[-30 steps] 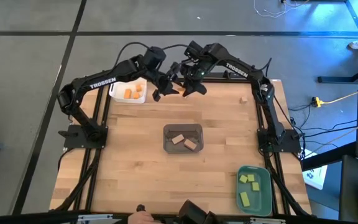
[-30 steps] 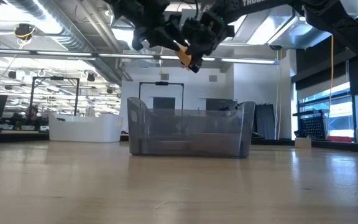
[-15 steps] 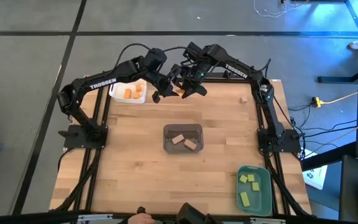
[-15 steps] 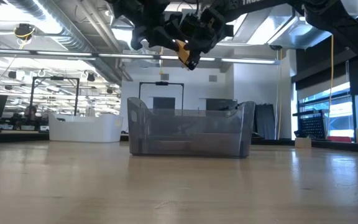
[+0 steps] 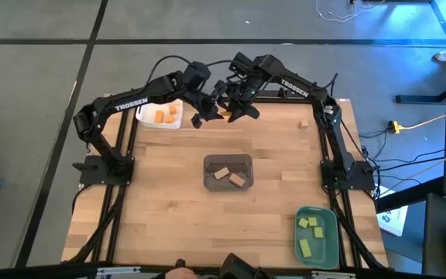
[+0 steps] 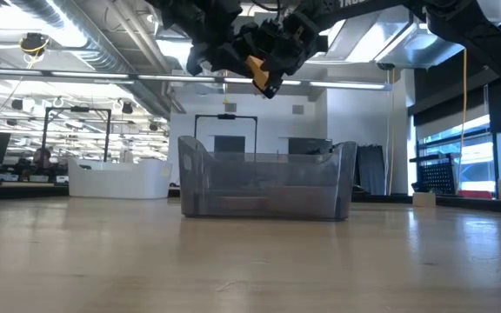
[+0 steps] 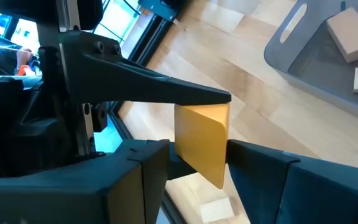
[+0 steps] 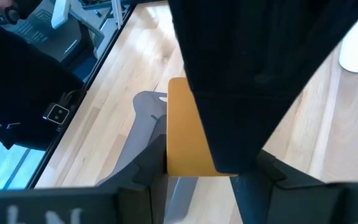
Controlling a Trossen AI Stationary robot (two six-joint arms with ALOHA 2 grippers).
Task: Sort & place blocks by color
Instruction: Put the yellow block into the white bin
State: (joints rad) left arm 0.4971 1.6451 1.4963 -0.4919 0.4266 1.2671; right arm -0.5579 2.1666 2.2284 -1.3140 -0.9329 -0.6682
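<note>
High view: orange block (image 5: 227,113) between left gripper (image 5: 207,116), right gripper (image 5: 235,109).

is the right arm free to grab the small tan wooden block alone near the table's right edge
Probably not: the right claw is shut on an orange block, shared with the left claw. Nothing else blocks the small tan wooden block.

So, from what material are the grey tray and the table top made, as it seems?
The grey tray looks like smoky translucent plastic: the room behind shows dimly through its glossy walls. The table top looks like pale wood in joined strips, with visible grain and a soft satin sheen.
</note>
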